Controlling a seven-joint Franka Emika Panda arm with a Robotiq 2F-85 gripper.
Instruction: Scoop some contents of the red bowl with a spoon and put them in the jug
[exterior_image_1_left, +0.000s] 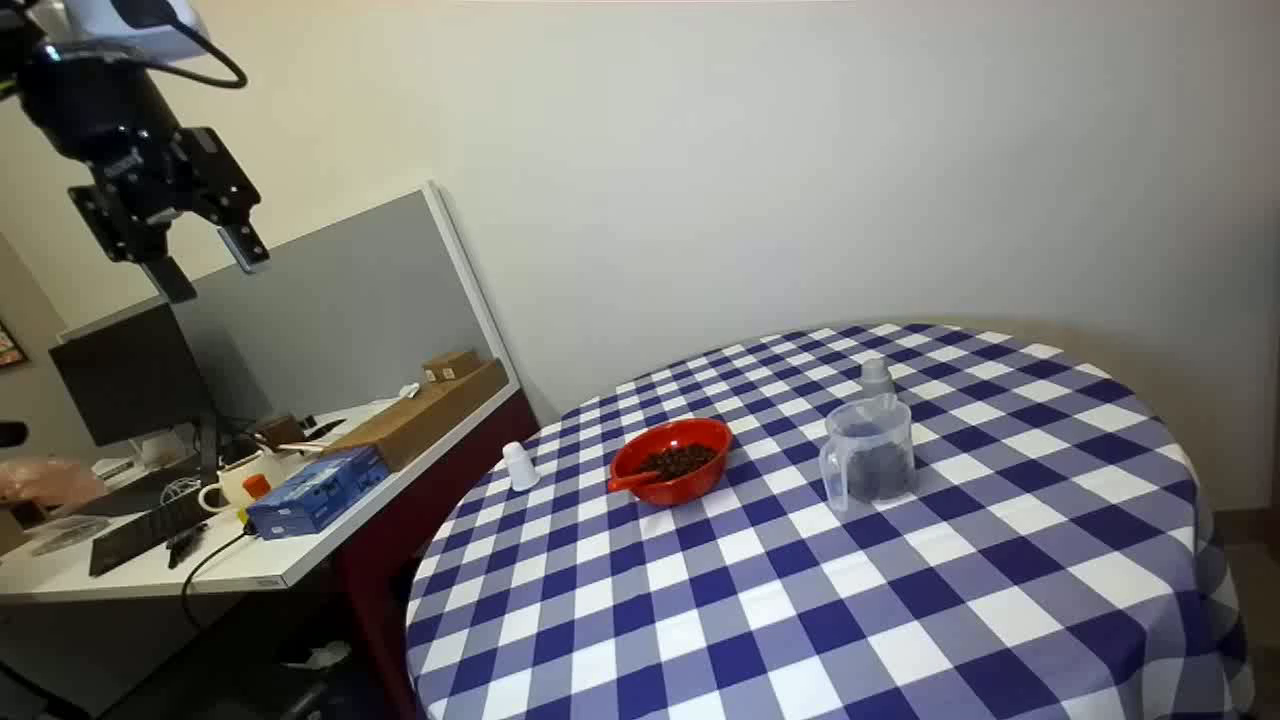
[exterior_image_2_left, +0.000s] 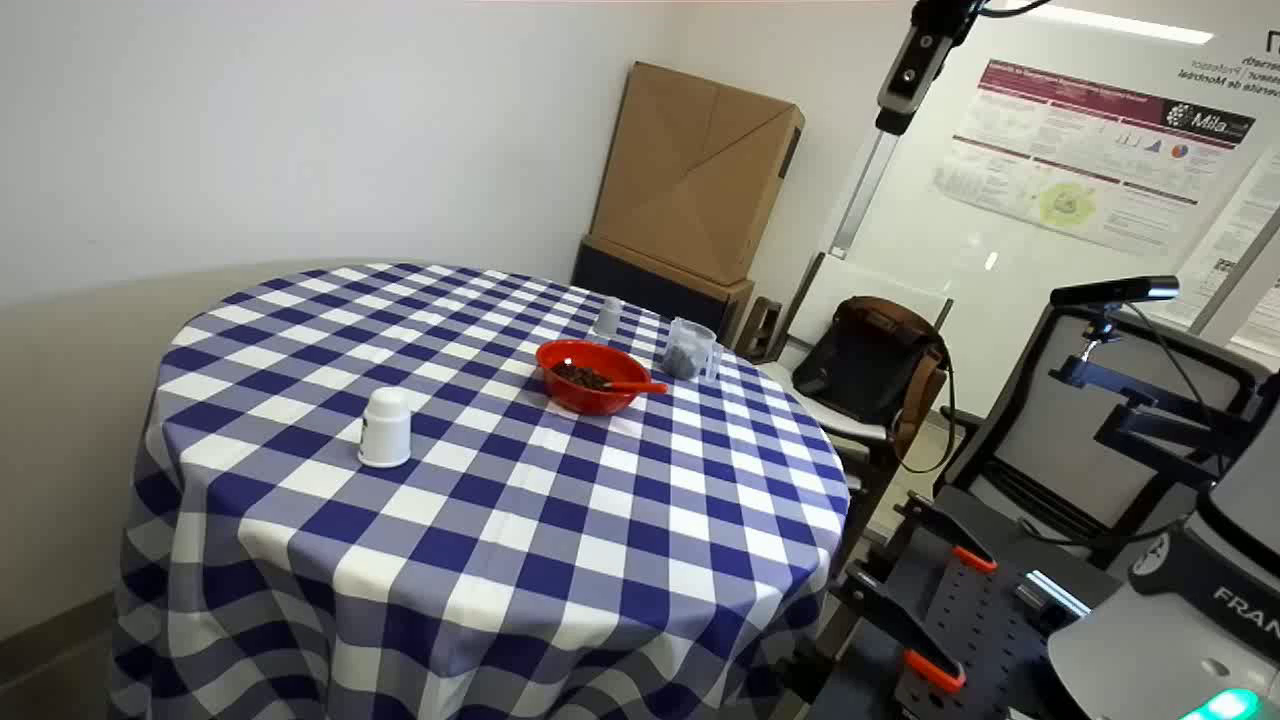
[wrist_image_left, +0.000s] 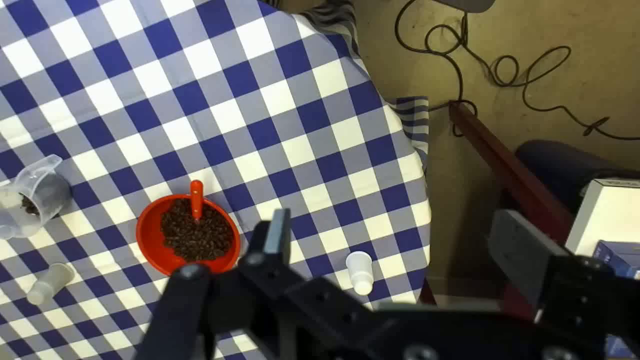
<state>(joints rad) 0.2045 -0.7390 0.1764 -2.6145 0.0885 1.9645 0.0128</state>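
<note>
The red bowl (exterior_image_1_left: 690, 488) stands on the checked tablecloth, partly filled with small dark brown pieces (wrist_image_left: 200, 240). A red spoon (wrist_image_left: 196, 197) leans in it, its handle resting over the rim and its head buried in the pieces. To one side is the clear jug (exterior_image_1_left: 868, 450), upright, its handle visible in both exterior views; the wrist view shows some dark pieces inside the jug (wrist_image_left: 42, 190). High above the table level and off to the side, my gripper (exterior_image_1_left: 208, 268) is wide open, with nothing between its fingers. In the wrist view the gripper (wrist_image_left: 400, 242) has its fingers far apart.
An upturned white cup (exterior_image_2_left: 386, 430) stands near the table's edge. Beyond the jug is a greyish translucent cup (exterior_image_1_left: 876, 378). A desk (exterior_image_1_left: 270, 555) with a monitor, blue box (exterior_image_1_left: 315, 490) and long cardboard box (exterior_image_1_left: 430, 410) adjoins the table. A wall runs behind.
</note>
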